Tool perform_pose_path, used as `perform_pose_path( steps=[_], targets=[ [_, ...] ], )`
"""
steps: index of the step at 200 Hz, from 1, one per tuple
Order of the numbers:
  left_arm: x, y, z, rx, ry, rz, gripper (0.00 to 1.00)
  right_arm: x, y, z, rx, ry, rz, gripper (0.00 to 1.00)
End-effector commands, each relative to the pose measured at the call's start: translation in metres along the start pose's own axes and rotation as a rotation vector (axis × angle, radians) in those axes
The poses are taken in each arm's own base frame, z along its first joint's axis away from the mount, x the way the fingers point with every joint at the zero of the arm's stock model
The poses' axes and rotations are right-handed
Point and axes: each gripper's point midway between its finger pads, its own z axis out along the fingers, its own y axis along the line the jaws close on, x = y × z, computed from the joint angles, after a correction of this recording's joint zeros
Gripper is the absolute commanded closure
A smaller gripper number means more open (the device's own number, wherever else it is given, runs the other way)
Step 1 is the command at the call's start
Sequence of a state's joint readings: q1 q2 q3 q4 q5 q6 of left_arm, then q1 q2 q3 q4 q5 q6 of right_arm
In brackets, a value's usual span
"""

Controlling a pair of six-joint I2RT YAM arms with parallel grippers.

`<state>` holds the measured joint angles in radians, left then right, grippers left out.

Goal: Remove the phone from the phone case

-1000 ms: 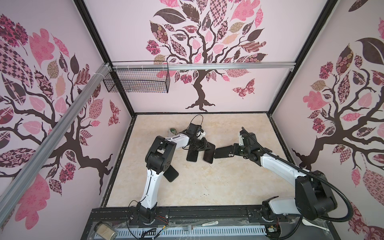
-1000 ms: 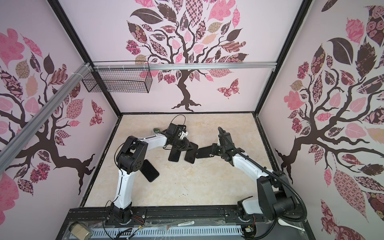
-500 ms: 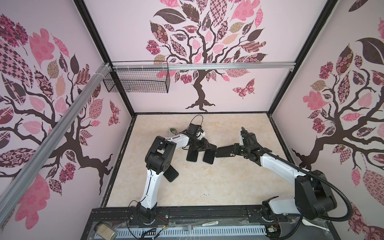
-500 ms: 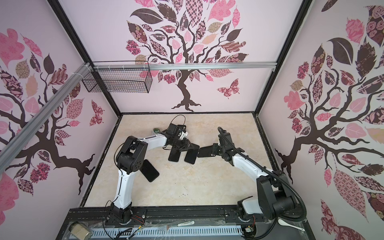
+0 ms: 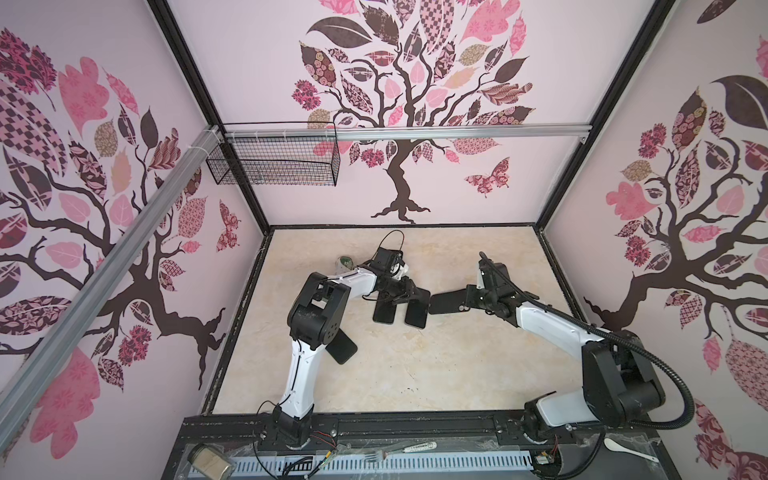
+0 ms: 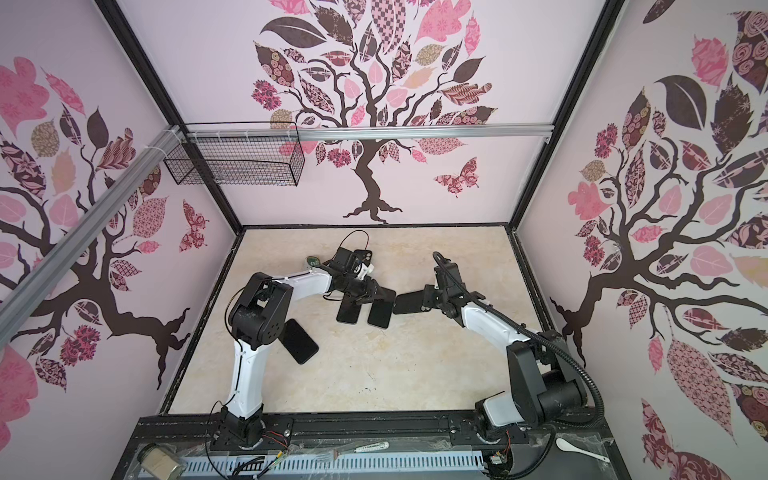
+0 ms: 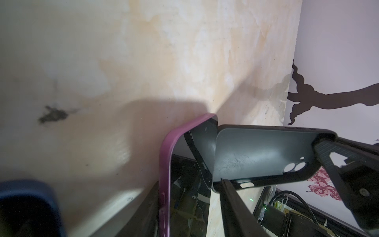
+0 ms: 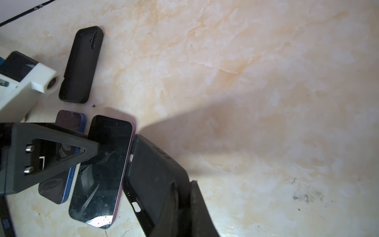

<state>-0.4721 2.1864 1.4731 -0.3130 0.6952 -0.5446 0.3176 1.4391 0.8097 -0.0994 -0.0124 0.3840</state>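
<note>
The first phone (image 5: 383,313) is lying just left of the second phone (image 5: 417,316), the phone case (image 5: 446,302) is hanging just right of both, and the third phone (image 5: 344,348) is lying front-left.

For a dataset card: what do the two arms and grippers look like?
The left arm and right arm have white shells and black joints. A thick black corrugated hose runs along the right arm; a thin black cable loops at the left wrist. Both the left gripper and right gripper are black; one of the left's fingers is a hollow triangular frame with two silver screws.
</note>
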Motion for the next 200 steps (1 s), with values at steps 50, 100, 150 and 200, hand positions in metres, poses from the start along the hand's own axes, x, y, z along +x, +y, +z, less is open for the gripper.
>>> perform_pose_path(
  steps=[50, 100, 150, 200],
  targets=[
    [-0.006, 0.001, -0.024, -0.111, -0.071, 0.058, 0.51, -0.014, -0.01, -0.006, 0.073, -0.048, -0.01, 1.0],
    [-0.018, -0.021, -0.049, -0.12, -0.146, 0.143, 0.51, -0.025, -0.003, -0.021, 0.04, -0.089, -0.014, 1.0],
    [-0.018, -0.097, -0.122, -0.058, -0.301, 0.48, 0.51, -0.043, 0.038, -0.082, -0.186, -0.207, -0.092, 1.0],
    [0.042, -0.135, -0.169, -0.046, -0.283, 0.844, 0.46, -0.006, 0.108, -0.13, -0.626, -0.008, -0.172, 1.0]
  ],
)
